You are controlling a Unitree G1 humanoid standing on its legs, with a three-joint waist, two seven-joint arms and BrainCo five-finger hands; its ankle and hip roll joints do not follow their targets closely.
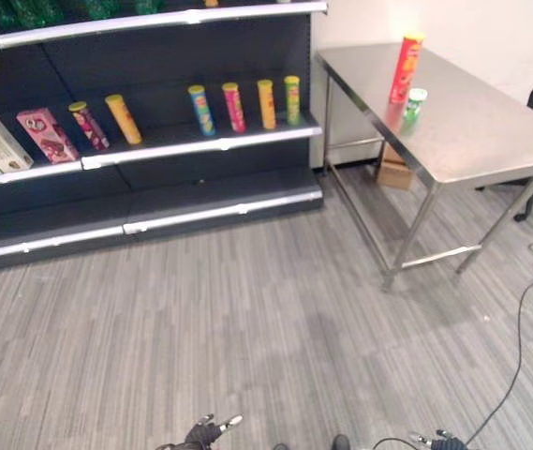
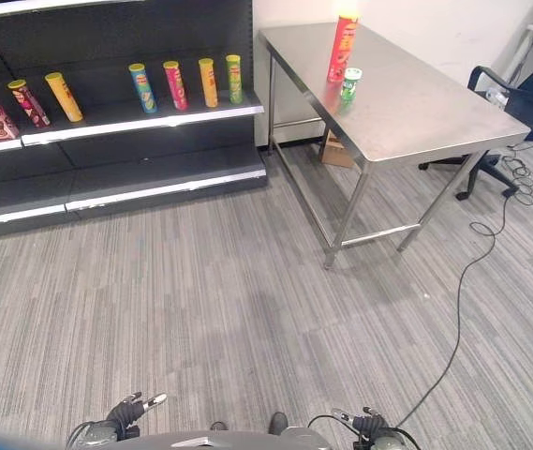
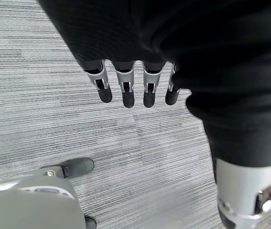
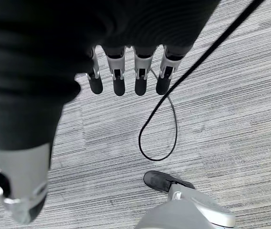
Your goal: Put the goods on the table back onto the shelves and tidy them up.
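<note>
steel table (image 1: 491, 141) at upper right of the head views carries the goods: tall red can (image 1: 404, 67) upright, small green can (image 1: 414, 102) just beside it. shelf (image 1: 200, 145) at upper left holds a row of similar cans (image 1: 233, 106) and boxes (image 1: 49, 135). left hand (image 3: 125, 86) and right hand (image 4: 125, 76) hang over the floor, fingers straight, holding nothing. judgement: cans light, stiff, smooth-sided, tippy; take the tall one around mid-body.
</note>
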